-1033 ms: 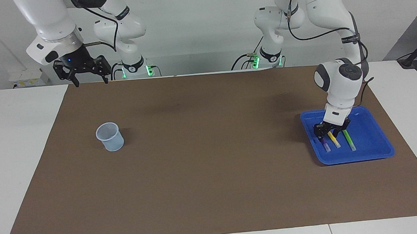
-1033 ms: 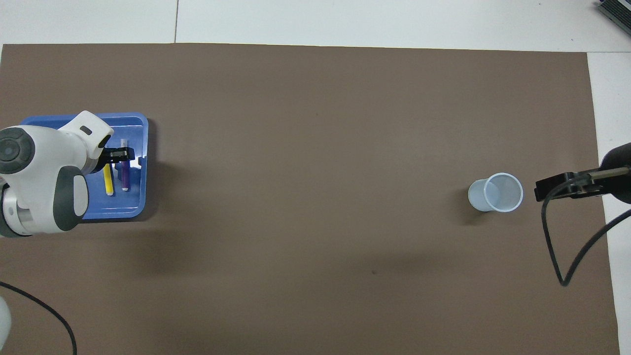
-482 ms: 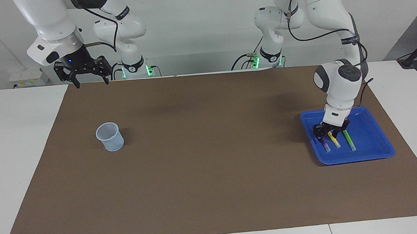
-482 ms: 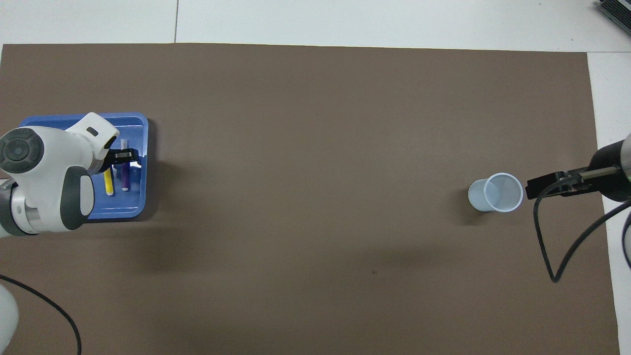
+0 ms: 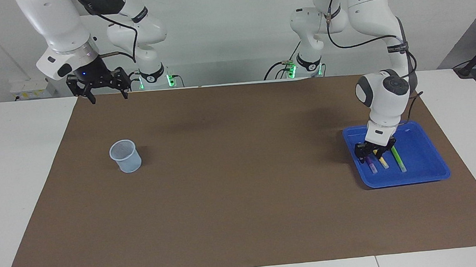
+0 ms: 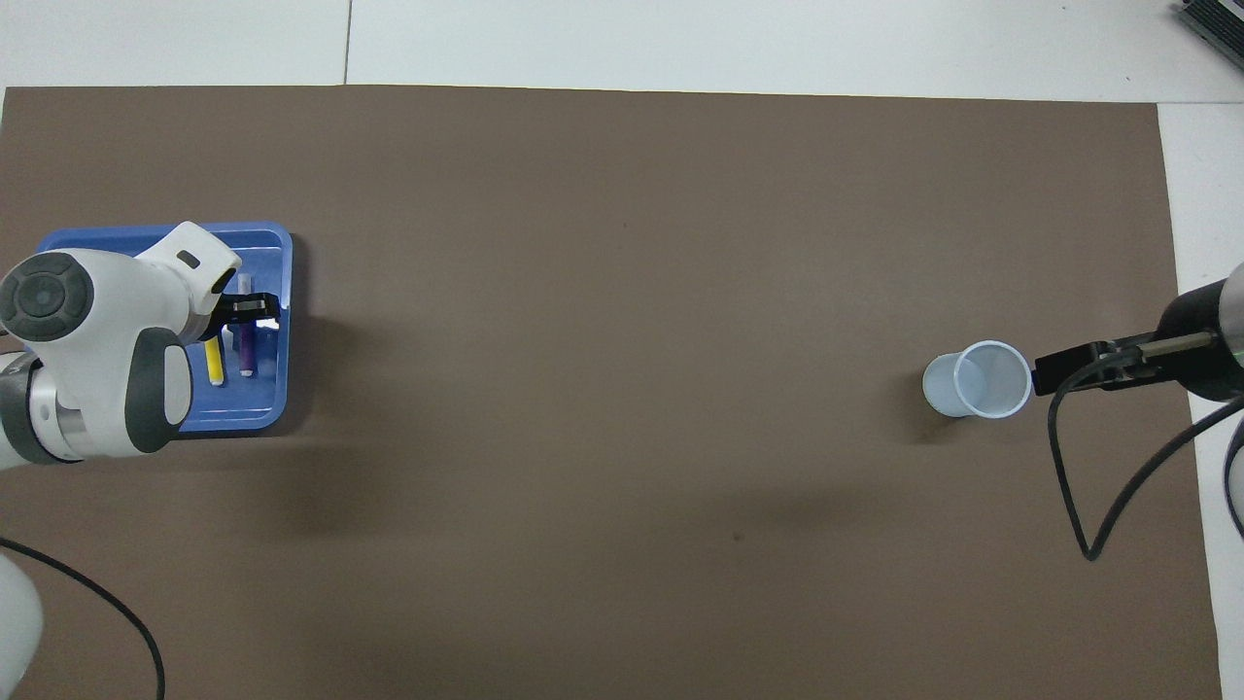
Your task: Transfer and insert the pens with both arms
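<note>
pens (image 5: pixel 380 161) in tray (image 5: pixel 425 170), cup (image 5: pixel 125 156) well apart

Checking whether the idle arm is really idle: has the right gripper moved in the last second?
Yes. The right gripper has drifted toward the table's middle, closing in above the pale translucent plastic cup in the overhead view.

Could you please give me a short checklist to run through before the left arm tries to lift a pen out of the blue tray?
1. Left gripper is down in the blue tray, over the purple pen and yellow pen: ok.
2. Which pen sits between its fingers: cannot tell.
3. Grip closed on a pen: cannot tell.
4. Green pen lies apart from the gripper: ok.
5. Cup stands upright, mouth unobstructed: ok.
6. Right gripper open and raised at its own end, waiting: ok.
</note>
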Robot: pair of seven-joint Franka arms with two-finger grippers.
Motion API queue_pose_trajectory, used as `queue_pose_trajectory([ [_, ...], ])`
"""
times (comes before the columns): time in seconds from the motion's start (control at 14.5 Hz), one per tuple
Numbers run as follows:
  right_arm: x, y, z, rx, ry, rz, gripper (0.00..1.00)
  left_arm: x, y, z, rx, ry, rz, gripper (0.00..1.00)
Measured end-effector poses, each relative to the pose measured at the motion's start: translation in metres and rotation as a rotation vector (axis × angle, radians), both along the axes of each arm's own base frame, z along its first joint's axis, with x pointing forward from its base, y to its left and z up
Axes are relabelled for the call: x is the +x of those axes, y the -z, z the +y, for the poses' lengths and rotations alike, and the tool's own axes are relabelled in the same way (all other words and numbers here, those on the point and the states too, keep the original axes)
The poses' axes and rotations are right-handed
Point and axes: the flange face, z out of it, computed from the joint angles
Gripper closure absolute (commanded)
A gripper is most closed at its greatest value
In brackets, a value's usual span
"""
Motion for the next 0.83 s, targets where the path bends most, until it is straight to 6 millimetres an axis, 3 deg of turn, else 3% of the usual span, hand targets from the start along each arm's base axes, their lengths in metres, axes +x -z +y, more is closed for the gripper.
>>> queue_pose_trajectory([
  [0.28, -0.0005, -0.0003, 0.0042, 0.0, -0.008, -0.001, 0.0, 0.0003, 0.007, -0.0017, 0.001, 0.002, 0.008, 0.38],
  [0.83, 0.0, -0.002, 0.0087, 0.022, 0.002, -0.013, 0.0, 0.0009, 0.0063, -0.0042, -0.001, 0.004, 0.006, 0.42],
])
